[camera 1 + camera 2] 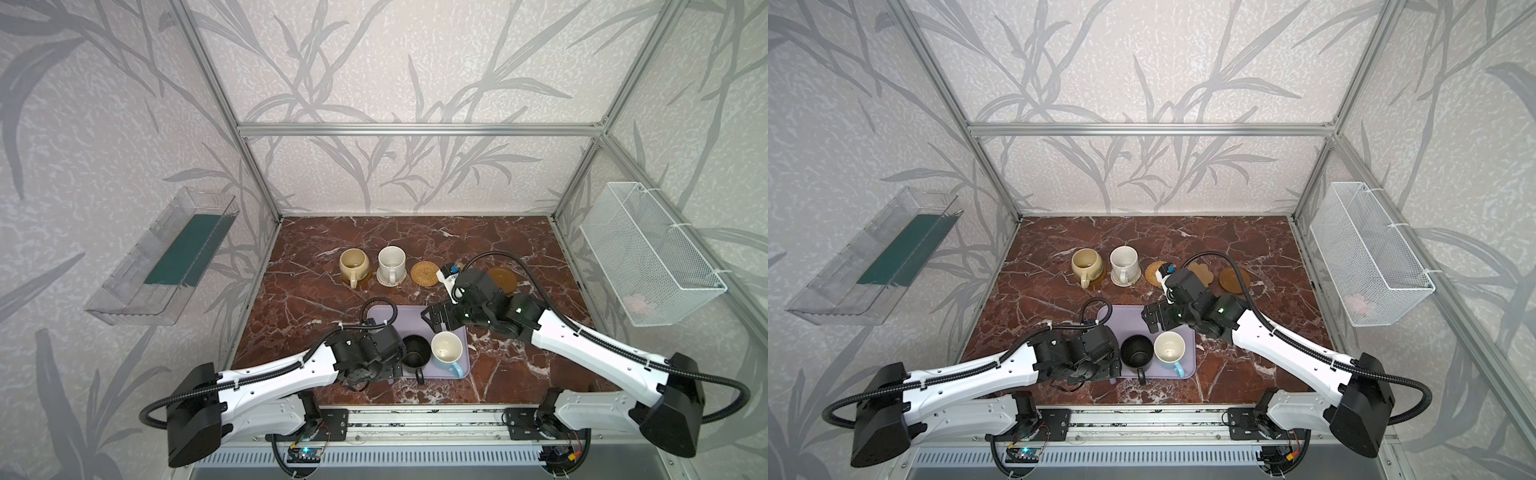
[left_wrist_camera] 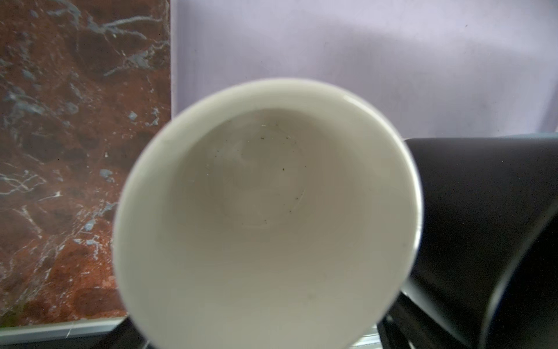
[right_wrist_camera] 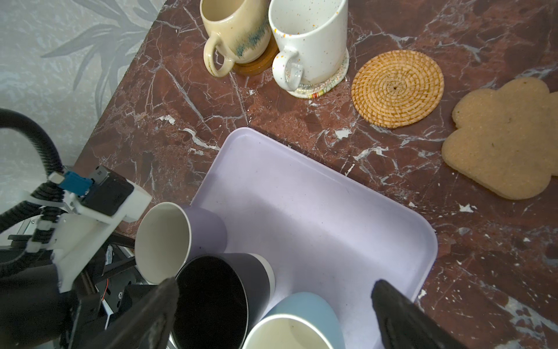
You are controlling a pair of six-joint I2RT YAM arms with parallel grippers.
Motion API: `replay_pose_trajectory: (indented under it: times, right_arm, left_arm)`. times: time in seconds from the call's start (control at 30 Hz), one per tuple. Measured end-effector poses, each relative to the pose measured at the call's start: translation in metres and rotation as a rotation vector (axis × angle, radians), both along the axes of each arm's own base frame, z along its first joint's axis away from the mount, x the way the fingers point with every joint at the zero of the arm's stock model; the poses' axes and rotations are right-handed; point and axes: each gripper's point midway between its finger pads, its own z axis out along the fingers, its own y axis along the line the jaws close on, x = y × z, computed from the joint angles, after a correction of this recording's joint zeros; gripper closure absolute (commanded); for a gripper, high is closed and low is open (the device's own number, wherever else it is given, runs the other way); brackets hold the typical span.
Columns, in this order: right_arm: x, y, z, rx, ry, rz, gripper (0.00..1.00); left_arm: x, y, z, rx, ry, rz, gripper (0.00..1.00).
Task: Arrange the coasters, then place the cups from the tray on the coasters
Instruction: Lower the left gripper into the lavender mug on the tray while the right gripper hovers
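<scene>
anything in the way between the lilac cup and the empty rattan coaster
nothing on the surface: only bare tray floor and marble lie between the lilac cup and the rattan coaster. the open right gripper hangs over the tray's far end near that line, so it may have to clear out first

the table [image 1: 415, 237] is red-brown marble with white veins. the tray [image 3: 317, 217] is plain lilac. the beige mug [image 3: 238, 27] has a teal smear; the white mug [image 3: 311, 39] has orange speckles. the lilac mug [image 3: 208, 226] is off-white inside, the blue mug [image 3: 302, 305] cream inside; the black mug [image 3: 211, 302] is black. the rattan coaster [image 3: 398, 88] is tan and spiral-woven, the paw coaster [image 3: 501, 139] grainy beige, the disc [image 1: 503, 280] amber-brown. the walls [image 1: 374, 62] are pale with grey leaves.
</scene>
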Motion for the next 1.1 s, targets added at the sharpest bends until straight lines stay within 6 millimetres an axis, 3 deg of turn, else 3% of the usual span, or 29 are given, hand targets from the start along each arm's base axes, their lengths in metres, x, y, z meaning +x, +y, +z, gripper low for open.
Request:
replay_pose_trajectory:
  times: [0.47, 0.8, 1.1]
  right_arm:
    - [-0.002, 0.007, 0.003, 0.039, 0.011, 0.018, 0.01]
    - [-0.005, 0.014, 0.004, 0.078, 0.019, 0.047, 0.01]
    - [-0.006, 0.014, 0.002, 0.077, 0.024, 0.042, 0.01]
  left_arm:
    - [-0.002, 0.004, -0.010, 0.014, -0.001, -0.005, 0.51]
    - [0.003, 0.007, -0.010, 0.038, -0.033, -0.021, 0.60]
    - [0.005, 0.011, -0.023, 0.089, -0.034, -0.034, 0.68]
